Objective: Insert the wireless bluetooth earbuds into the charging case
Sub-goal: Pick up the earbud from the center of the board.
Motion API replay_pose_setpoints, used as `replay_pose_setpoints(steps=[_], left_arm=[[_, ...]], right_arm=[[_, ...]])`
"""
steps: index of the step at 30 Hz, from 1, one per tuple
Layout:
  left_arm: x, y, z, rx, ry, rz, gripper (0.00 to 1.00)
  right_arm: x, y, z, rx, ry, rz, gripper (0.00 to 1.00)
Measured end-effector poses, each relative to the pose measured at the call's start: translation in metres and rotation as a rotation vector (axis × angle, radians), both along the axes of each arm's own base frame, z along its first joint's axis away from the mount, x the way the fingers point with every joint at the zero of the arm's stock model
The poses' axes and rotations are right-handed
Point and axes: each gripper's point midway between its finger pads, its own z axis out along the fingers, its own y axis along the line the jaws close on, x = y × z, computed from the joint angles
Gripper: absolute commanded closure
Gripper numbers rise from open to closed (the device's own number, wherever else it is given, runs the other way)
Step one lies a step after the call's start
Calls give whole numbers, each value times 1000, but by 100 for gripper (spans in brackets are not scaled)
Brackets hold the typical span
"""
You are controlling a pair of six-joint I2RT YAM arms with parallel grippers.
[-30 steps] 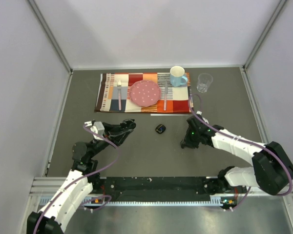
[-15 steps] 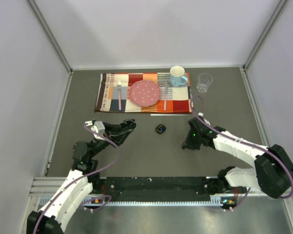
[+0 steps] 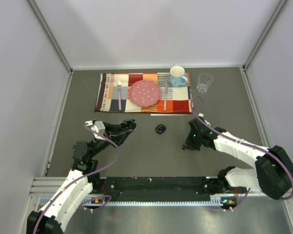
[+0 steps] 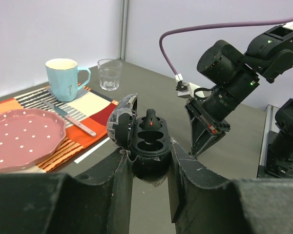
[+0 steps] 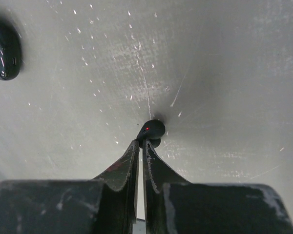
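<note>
Because the right gripper (image 5: 140, 145), jaws pressed almost together, seems to nip only the edge of the earbud (image 5: 152, 129) lying on the table (image 5: 224, 73), the earbud could squirt free or twist on lifting. The left gripper (image 4: 149, 155) clamps the open case (image 4: 121, 119), which holds one seated bud (image 4: 150, 122); the near well (image 4: 145, 145) is empty. A shut case (image 3: 160, 128) lies on the table between the arms.

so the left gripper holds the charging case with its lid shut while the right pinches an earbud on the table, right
No, the lid is open: the left wrist view shows the charging case open in the left gripper. The right gripper pinches an earbud on the table.
</note>
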Motion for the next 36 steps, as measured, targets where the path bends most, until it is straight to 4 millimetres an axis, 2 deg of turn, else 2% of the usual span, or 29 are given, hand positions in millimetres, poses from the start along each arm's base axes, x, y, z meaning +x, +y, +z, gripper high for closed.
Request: replay_pose_setpoints(steps=[8, 15, 18, 21, 22, 29, 32, 36], left_arm=[[0, 0, -1, 1, 3, 0, 100], [0, 0, -1, 1, 4, 0, 100], [0, 0, -1, 1, 5, 0, 100], [0, 0, -1, 2, 6, 0, 100], [0, 0, -1, 2, 6, 0, 100], [1, 0, -2, 4, 9, -1, 100], [1, -1, -2, 8, -2, -2, 100], [3, 0, -2, 16, -43, 6, 100]], right_arm=[[-4, -5, 2, 1, -17, -5, 87], [-14, -13, -8, -30, 16, -7, 84], [-14, -13, -8, -30, 15, -8, 87], [-13, -13, -8, -30, 14, -9, 94], [-13, -13, -7, -29, 13, -9, 100], [-14, -16, -5, -40, 3, -12, 100], [-14, -15, 5, -24, -10, -5, 100], [-2, 3, 42, 73, -83, 17, 100]])
